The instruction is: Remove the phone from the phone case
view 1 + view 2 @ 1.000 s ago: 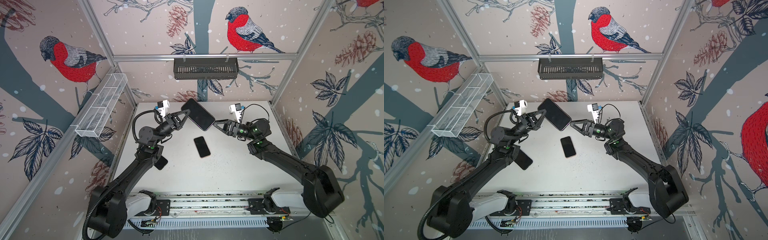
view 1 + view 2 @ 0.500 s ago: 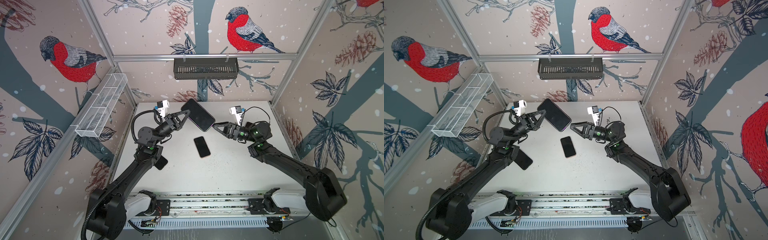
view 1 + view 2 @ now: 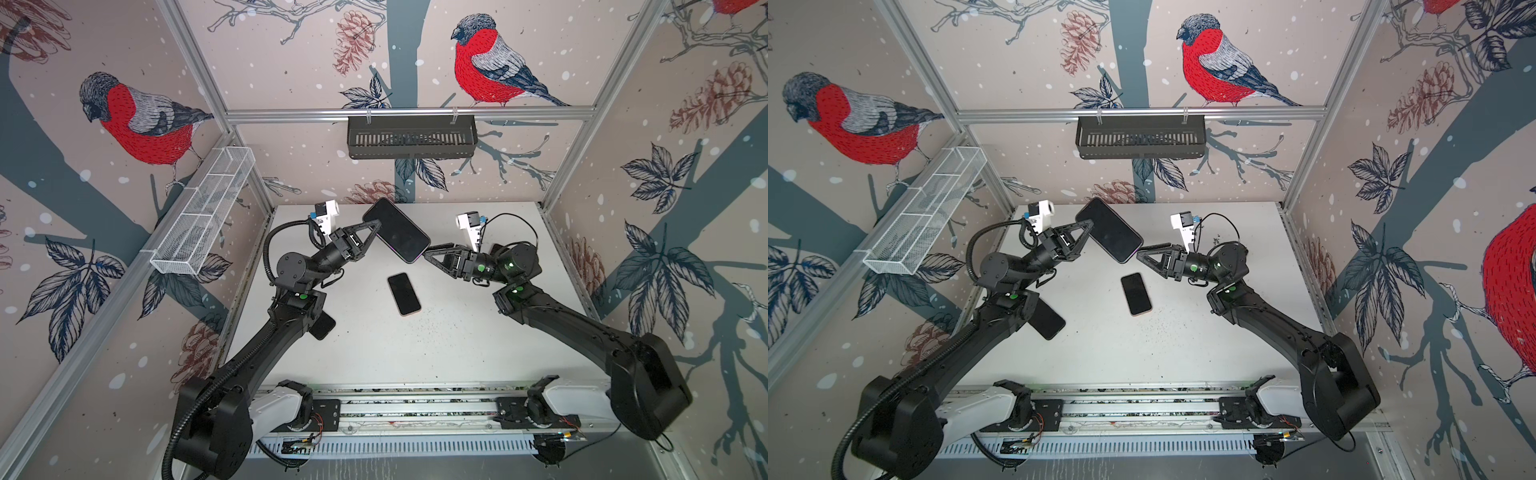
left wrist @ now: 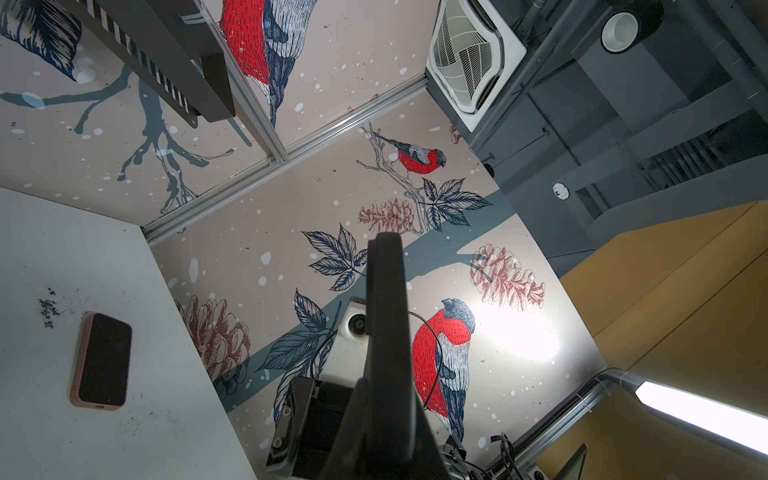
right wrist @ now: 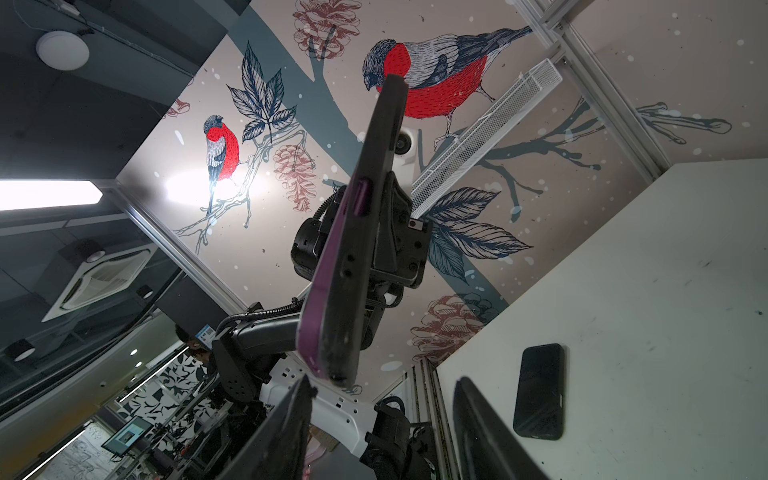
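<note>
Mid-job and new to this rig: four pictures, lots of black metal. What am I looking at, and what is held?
Two black robot arms stand at the near edge of a white table. Two pictures look down from overhead, nearly the same view; the other two come from a camera on each wrist. The left end effector is shut on the edge of the cased phone, lifted off the table; the right wrist view shows its purple case. The right end effector is open at a corner of that phone, gripping nothing. On the table lie a phone in a pink case and a dark phone-shaped thing, partly under the left arm.
</note>
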`<act>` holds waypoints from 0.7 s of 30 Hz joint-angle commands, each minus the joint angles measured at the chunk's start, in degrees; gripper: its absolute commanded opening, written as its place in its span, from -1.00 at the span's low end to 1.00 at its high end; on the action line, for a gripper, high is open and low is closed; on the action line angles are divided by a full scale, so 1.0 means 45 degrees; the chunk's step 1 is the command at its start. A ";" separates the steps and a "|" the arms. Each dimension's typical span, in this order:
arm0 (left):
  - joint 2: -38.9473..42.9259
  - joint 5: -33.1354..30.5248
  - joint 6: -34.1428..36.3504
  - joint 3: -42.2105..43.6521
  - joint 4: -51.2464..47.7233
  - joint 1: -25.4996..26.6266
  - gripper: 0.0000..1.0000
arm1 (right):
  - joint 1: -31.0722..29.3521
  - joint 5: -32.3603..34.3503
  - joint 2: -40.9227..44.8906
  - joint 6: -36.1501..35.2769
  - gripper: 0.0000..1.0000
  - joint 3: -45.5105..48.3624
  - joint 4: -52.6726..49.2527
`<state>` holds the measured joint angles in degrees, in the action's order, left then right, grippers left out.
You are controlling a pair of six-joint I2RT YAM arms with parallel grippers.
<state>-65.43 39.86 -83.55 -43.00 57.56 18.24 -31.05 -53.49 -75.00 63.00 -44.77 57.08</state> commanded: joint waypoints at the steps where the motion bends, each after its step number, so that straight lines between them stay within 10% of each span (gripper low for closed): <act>1: 0.0089 -0.0074 0.0060 -0.0082 0.0822 0.0030 -1.00 | -0.0036 0.0125 -0.0086 -0.0114 0.13 -0.0181 0.0448; 21: -0.1001 0.0176 0.0171 -0.0531 0.1506 0.0322 -1.00 | 0.0829 0.0198 -0.1689 0.0353 0.10 -0.1345 0.0347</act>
<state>-69.04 35.51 -82.06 -44.45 58.06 19.22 -27.94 -54.11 -81.30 62.83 -49.50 57.49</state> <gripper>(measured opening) 0.124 0.554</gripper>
